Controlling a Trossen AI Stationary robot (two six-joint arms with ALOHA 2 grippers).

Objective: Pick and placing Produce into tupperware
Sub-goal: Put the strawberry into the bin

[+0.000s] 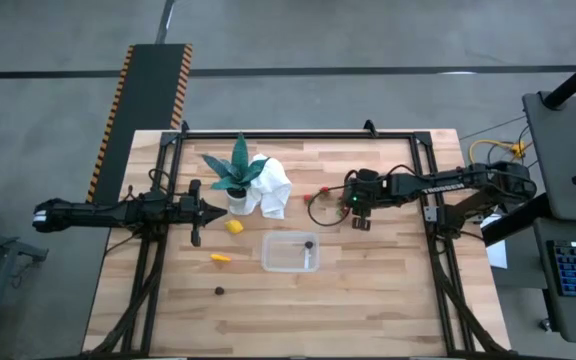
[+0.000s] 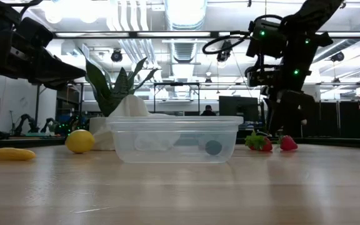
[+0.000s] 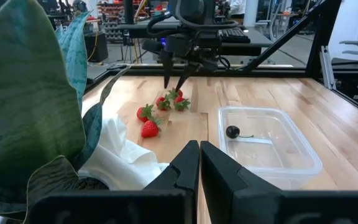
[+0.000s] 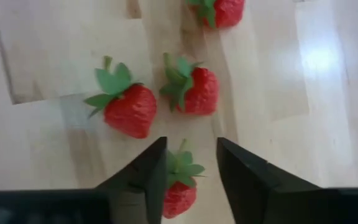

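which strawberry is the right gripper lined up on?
The strawberry sitting between the open fingers of the right gripper, green cap pointing away from the wrist. The other three strawberries lie beyond the fingertips, outside the gap.

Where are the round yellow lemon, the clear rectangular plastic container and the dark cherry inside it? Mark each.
round yellow lemon (image 2: 80, 141), low view, centre.
clear rectangular plastic container (image 1: 273, 262), high view, left floor.
dark cherry (image 3: 232, 132), left wrist view, body.

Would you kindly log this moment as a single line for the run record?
right end effector: open over a strawberry | left end effector: shut, waiting by plant | tupperware: one dark cherry inside
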